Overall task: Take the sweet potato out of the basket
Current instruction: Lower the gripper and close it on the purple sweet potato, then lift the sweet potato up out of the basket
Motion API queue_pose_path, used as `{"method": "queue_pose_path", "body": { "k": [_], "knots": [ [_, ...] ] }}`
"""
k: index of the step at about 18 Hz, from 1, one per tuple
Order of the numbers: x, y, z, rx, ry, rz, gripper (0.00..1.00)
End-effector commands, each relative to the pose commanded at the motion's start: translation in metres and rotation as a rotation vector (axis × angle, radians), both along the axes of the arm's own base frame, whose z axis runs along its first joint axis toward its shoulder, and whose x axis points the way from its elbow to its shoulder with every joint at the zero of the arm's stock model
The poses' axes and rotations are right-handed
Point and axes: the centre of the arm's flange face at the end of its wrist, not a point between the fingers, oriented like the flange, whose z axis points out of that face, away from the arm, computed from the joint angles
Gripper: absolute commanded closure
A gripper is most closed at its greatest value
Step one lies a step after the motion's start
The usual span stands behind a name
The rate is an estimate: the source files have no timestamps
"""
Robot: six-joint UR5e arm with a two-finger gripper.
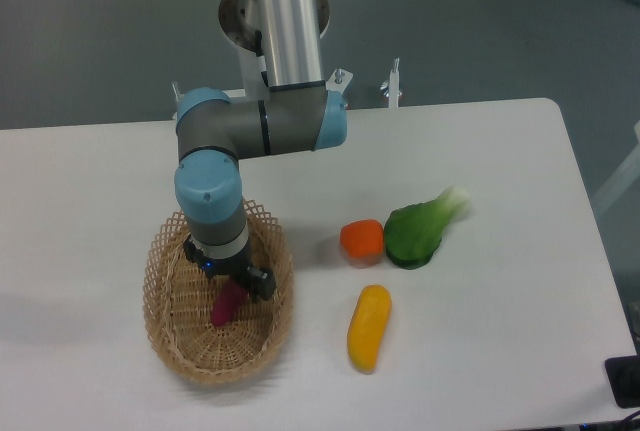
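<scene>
The sweet potato [226, 305] is a small magenta-purple piece lying inside the oval wicker basket [166, 321] at the front left of the table. My gripper [238, 287] reaches down into the basket, right at the sweet potato's upper end. The fingers are open, not yet closed on it. The arm covers the back part of the basket.
A yellow oblong vegetable [368, 327] lies to the right of the basket. An orange rounded vegetable [362, 240] and a green leafy vegetable [422, 228] sit behind it. The table's right edge [590, 251] is further right.
</scene>
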Motion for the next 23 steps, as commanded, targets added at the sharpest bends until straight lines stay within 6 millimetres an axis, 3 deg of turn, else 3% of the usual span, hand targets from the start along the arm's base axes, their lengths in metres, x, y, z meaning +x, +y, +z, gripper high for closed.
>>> {"method": "queue_pose_path", "body": {
  "k": [5,12,16,20,23],
  "knots": [
    [-0.002,0.003,0.008,0.015,0.010,-0.009,0.68],
    [-0.005,0.006,0.023,0.041,0.027,-0.026,0.73],
    [-0.021,0.013,0.079,0.116,0.079,-0.055,0.73],
    [-0.053,0.015,0.133,0.206,0.126,-0.026,0.73],
    [-0.087,0.005,0.172,0.236,0.121,-0.010,0.73]
  ]
}}
